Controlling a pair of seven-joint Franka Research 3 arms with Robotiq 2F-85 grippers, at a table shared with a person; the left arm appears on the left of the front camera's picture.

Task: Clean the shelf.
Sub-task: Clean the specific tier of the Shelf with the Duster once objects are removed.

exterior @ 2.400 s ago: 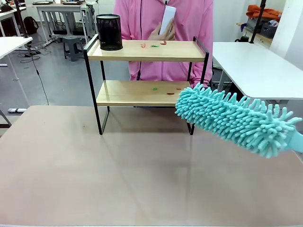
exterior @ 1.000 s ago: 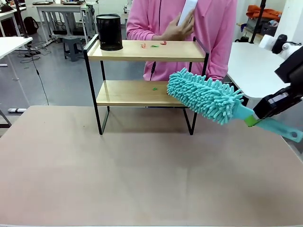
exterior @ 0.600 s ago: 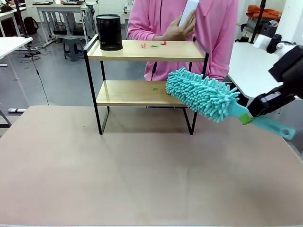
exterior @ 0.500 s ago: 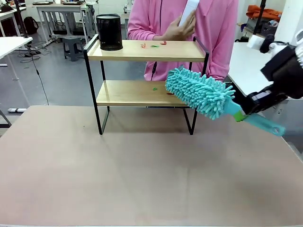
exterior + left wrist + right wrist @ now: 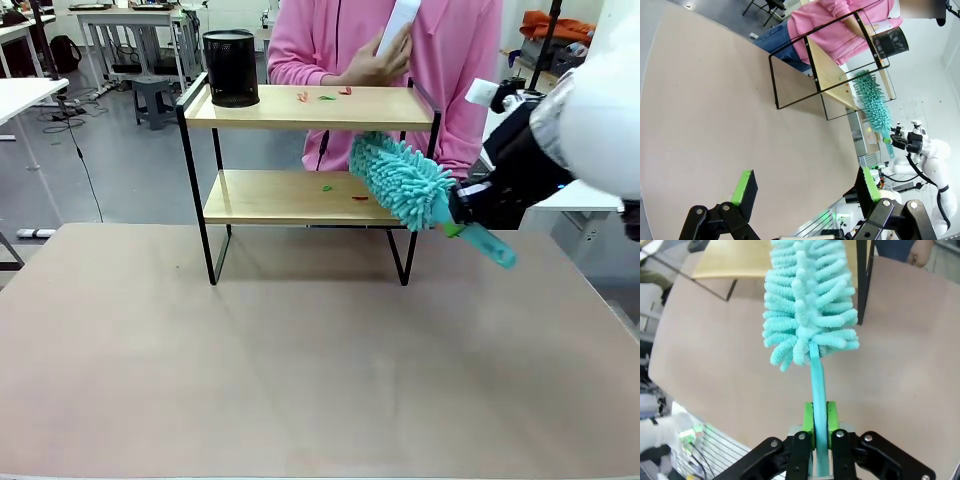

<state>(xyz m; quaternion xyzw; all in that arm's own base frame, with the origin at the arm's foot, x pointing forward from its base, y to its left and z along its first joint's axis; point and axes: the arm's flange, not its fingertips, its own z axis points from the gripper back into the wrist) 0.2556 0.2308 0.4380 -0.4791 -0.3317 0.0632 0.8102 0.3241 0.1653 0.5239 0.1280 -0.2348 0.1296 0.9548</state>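
A white robot arm's right gripper (image 5: 819, 427), fingers clamped on the slim plastic handle of a turquoise chenille duster (image 5: 400, 180), pushes the shaggy head in at the right end of the shelf (image 5: 270, 197), between its two pale wooden boards. The shelf stands at the far side of the tan table (image 5: 300, 380), in front of a person in a pink top (image 5: 455, 60).

The duster head hides the right end of the lower board and part of the thin black front post; whether its fibres touch the wood cannot be made out. Much of the right arm is cut off at the right edge, and the duster's tip runs off the top of the right wrist view.

That view alone shows the green pads pressed flat against the handle. The front view alone shows small red and green scraps (image 5: 325, 96) on the upper board, near a black mesh cup (image 5: 231, 68) at its left end. The left wrist view shows the left gripper (image 5: 805, 182), jaws wide apart and holding nothing, above bare tabletop.
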